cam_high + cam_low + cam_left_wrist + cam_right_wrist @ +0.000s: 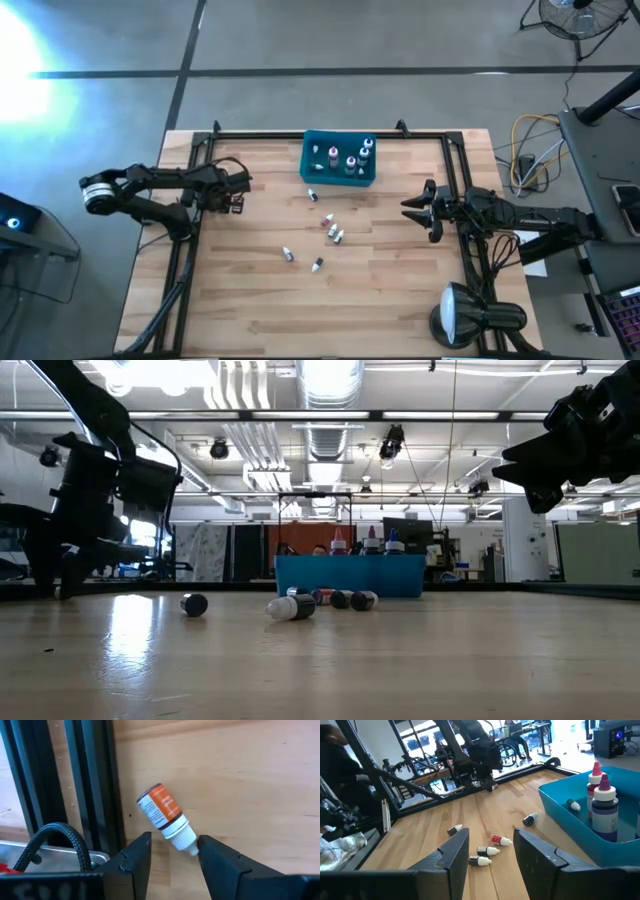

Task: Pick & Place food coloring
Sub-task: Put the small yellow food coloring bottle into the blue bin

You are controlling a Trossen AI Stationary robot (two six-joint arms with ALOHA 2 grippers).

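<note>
Well left of the teal bin point(339, 160), by the frame rail point(95, 785), the left gripper point(172, 855) hovers low with jaws spread around the white tip of an orange-labelled bottle point(165, 815) lying on the worktop point(250, 290). Closing there would likely pinch only the tapered cap, squirting the bottle sideways or toward the rail. Just in front of the bin, the loose food coloring point(330, 230) lies scattered and could roll. Right of the bin, the right gripper point(490, 852) waits raised, jaws spread.
</note>
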